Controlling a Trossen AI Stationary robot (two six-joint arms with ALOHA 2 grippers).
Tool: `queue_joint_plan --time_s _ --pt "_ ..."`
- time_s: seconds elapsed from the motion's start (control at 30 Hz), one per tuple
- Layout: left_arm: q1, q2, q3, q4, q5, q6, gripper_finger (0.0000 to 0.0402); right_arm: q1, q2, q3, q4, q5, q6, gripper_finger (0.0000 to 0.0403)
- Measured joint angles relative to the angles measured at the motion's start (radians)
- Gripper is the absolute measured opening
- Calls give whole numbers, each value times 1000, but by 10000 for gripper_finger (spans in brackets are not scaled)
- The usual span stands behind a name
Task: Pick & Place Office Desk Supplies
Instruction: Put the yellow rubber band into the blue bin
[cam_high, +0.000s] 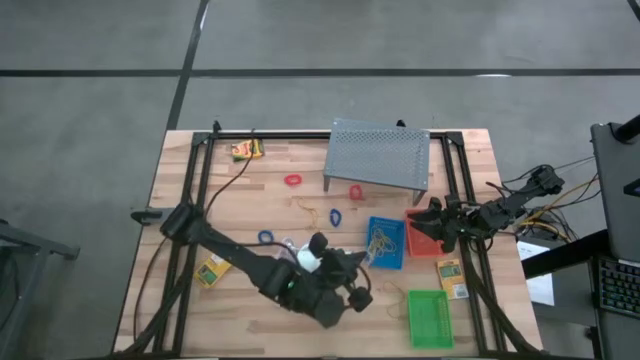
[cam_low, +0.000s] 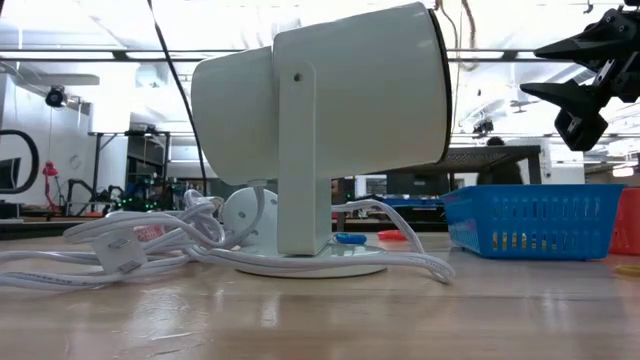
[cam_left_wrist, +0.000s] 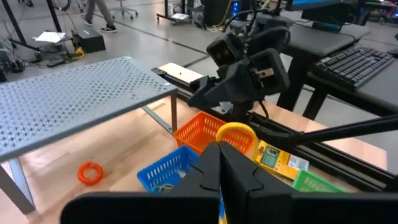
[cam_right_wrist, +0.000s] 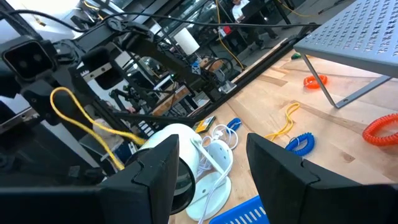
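Observation:
My left gripper (cam_high: 362, 268) hangs above the table's near middle, beside the white lamp (cam_high: 312, 256), and is shut on a yellow rubber band (cam_left_wrist: 237, 127). My right gripper (cam_high: 430, 226) waits open over the red tray (cam_high: 422, 236) at the table's right. On the table lie the blue tray (cam_high: 386, 242), the green tray (cam_high: 430, 318), yellow boxes (cam_high: 452, 276) (cam_high: 212, 270) (cam_high: 246, 150), red loops (cam_high: 292, 180) (cam_high: 356, 192) and blue loops (cam_high: 334, 214) (cam_high: 265, 237). My left gripper pinches the yellow rubber band between its two shut fingers (cam_left_wrist: 211, 168). One side of the loop (cam_left_wrist: 219, 135) comes out right at the fingertips. The fingers reach nearly level toward the table's right side. The band is lifted clear, and in the right wrist view it droops in a slack loop (cam_right_wrist: 68, 112).
The grey perforated stand (cam_high: 378, 152) takes up the far middle of the table. The lamp's white cord (cam_low: 130, 245) spreads over the near side. Loose tan bands (cam_high: 318, 212) (cam_high: 392, 293) lie on the wood. Dark frame rails (cam_high: 196, 180) run along both side edges.

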Motion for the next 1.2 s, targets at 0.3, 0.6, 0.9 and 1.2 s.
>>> queue_joint_plan --time_s 0.3,0.6,0.9,1.2 --pt "117 0 -2 38 202 49 0 0 0 0 0 0 0 185" --pt "245 3 -3 70 432 255 0 0 0 0 0 0 0 185" --pt "340 13 -3 73 614 293 0 0 0 0 0 0 0 185" --pt "378 34 -137 243 701 310 0 0 0 0 0 0 0 185"
